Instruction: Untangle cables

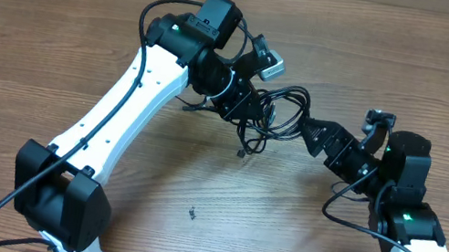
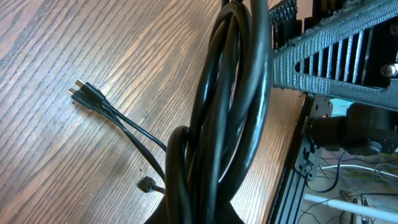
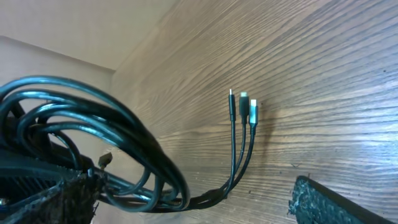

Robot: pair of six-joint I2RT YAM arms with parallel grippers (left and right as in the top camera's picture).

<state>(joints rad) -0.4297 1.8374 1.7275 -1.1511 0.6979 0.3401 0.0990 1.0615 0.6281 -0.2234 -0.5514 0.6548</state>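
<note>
Wood-grain surface (image 1: pixel 38 28) fills my overhead feed. Both arms reach toward its middle, where the cables (image 1: pixel 281 108) hang between them as a looped black bundle. My left claw (image 1: pixel 251 105) is at the bundle's left side. My right claw (image 1: pixel 310 132) is at its right edge, touching the outer loop. One strand drops from the bundle toward the wood just below the left claw.

On the left wrist feed the loops stand upright close to the lens, lifted off the wood, with one ribbed finger (image 2: pixel 323 50) beside them at the upper right. I see only that one finger, but the left claw is clamped shut. Two thin strands run away from the bundle and end in plug ends (image 2: pixel 84 94) hanging together above the wood. A third small plug (image 2: pixel 146 183) hangs nearer the bundle.

On the right wrist feed the right claw's two fingers (image 3: pixel 62 199) stand wide apart, so it is spread and not pinching. The bundle arches up at the left over one finger, and its strands gather low between the two fingers. Three silver-tipped plug ends hang side by side, well above the wood.
</note>
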